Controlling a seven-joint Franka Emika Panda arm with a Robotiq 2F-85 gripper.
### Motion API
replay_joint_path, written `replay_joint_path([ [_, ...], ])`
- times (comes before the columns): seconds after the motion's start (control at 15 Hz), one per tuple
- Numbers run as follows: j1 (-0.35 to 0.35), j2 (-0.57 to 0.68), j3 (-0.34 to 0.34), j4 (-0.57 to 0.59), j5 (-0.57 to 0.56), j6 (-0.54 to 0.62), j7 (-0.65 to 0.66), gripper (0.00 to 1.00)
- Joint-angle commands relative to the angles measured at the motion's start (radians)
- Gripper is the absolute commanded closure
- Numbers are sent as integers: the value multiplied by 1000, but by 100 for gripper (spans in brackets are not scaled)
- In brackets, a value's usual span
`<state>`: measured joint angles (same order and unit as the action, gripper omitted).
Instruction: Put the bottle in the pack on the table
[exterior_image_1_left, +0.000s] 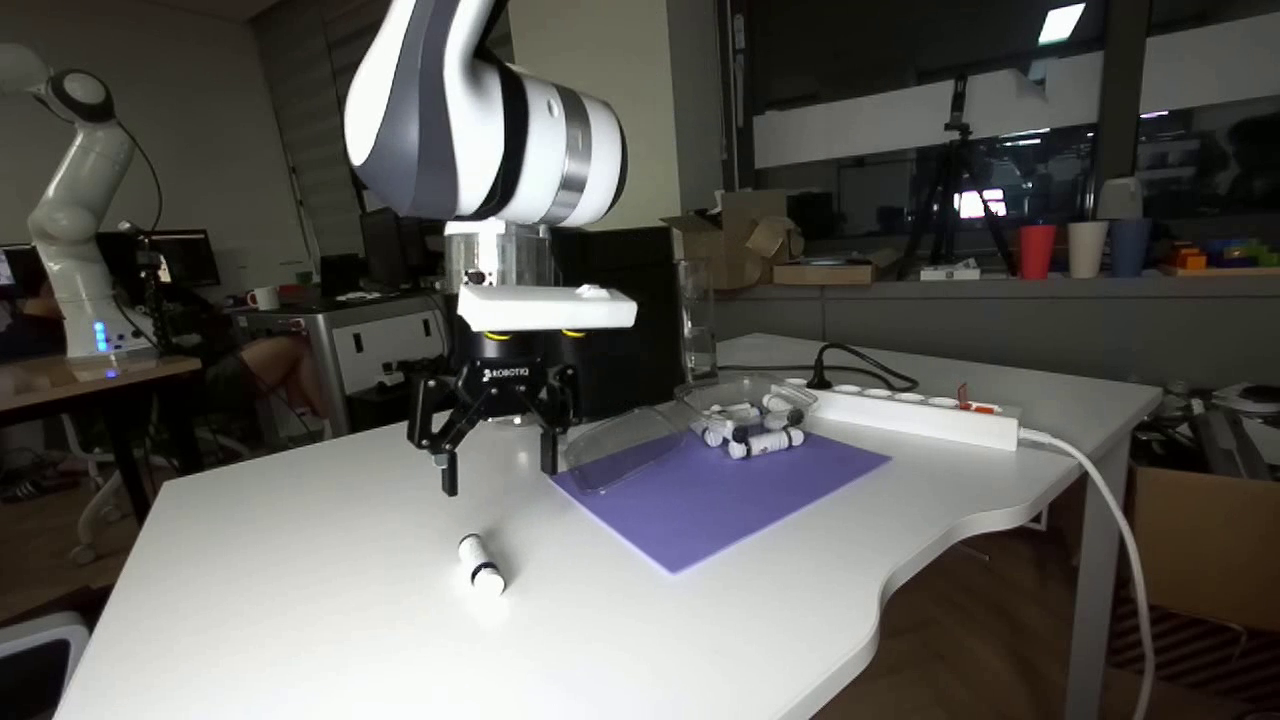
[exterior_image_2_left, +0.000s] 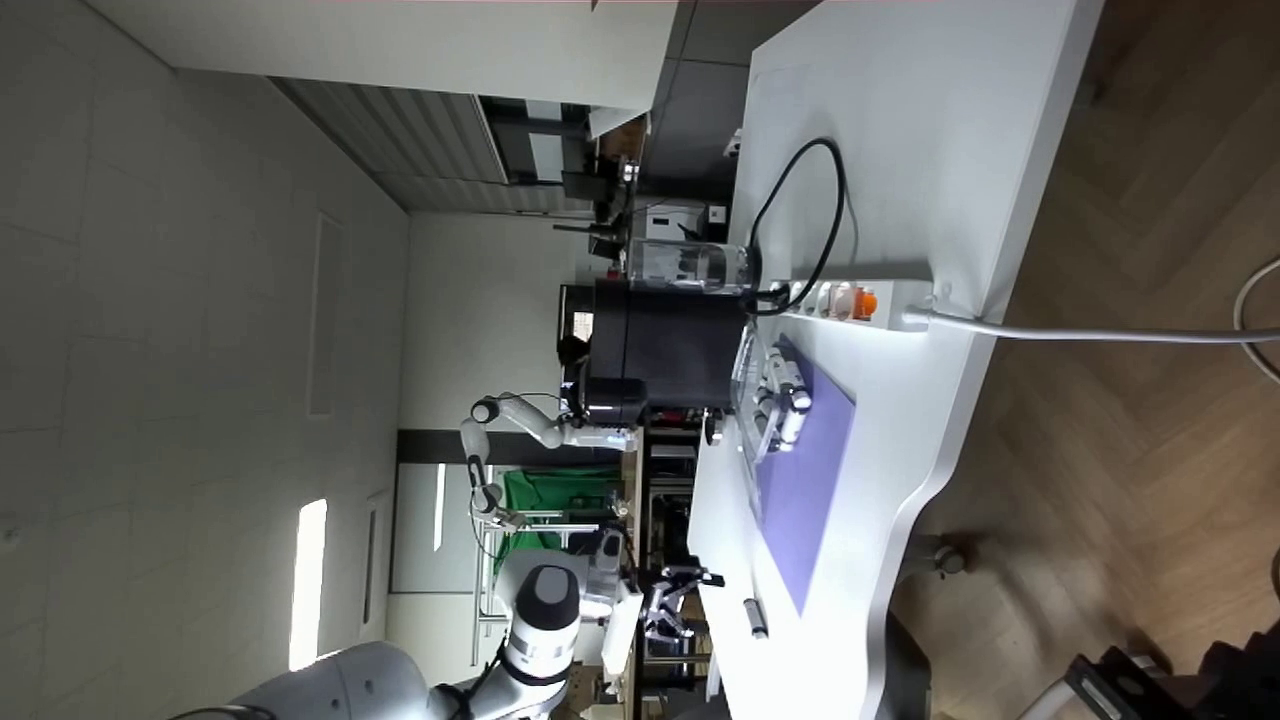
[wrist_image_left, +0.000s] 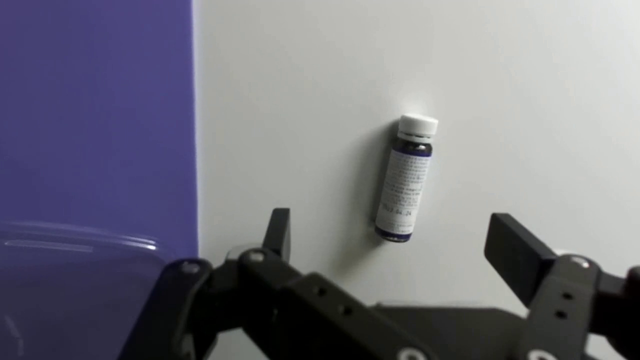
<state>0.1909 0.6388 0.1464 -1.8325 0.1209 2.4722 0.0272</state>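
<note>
Basically the purple mat (exterior_image_1_left: 740, 515) on the white worktop (exterior_image_1_left: 640, 640) has the pack (exterior_image_2_left: 793, 385) at the end farthest from the bottle (wrist_image_left: 404, 185): small bottles (exterior_image_1_left: 765, 443) in or by a clear tray (exterior_image_1_left: 712, 392), can't tell which are properly inside. A clear lid (exterior_image_1_left: 625, 450) lies on the mat too, on the bottle's side of the pack. Just past the pack end of the mat there's a white power strip (exterior_image_1_left: 920, 422) with a black cable (exterior_image_1_left: 818, 372) plugged in, and a tall black machine (exterior_image_2_left: 665, 345) stands near the mat. Well off from the mat, a red cup (exterior_image_1_left: 1037, 252), a pale cup (exterior_image_1_left: 1087, 249) and a blue cup (exterior_image_1_left: 1129, 248) stand on a ledge (exterior_image_1_left: 1090, 290).

As for writing, nothing on the hand (exterior_image_1_left: 500, 476) is clear enough to read in the exterior views. The bottle's label (wrist_image_left: 401, 197) is tiny print I can't read, with a stamped row that seems to end in 04.24.

That bottle's on its side on the worktop, a bit off the mat's edge and apart from the hand. The hand hangs above the worktop, fingers (wrist_image_left: 517, 255) spread wide, and in the wrist view the bottle shows between them, mostly beyond the tips, white cap (wrist_image_left: 418, 125) pointing away.
</note>
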Motion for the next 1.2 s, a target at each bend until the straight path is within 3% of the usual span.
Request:
replay_joint_path([
  [0.0,36,121,0,163,34,-82,135,0],
  [0.4,101,224,-47,290,13,-177,281,0],
  [0.47,103,236,-49,304,14,-174,286,25],
  [0.6,106,255,-55,327,13,-177,298,33],
  [0.93,97,277,-58,364,19,-198,305,69],
  [1.13,62,269,-26,381,49,-255,263,89],
])
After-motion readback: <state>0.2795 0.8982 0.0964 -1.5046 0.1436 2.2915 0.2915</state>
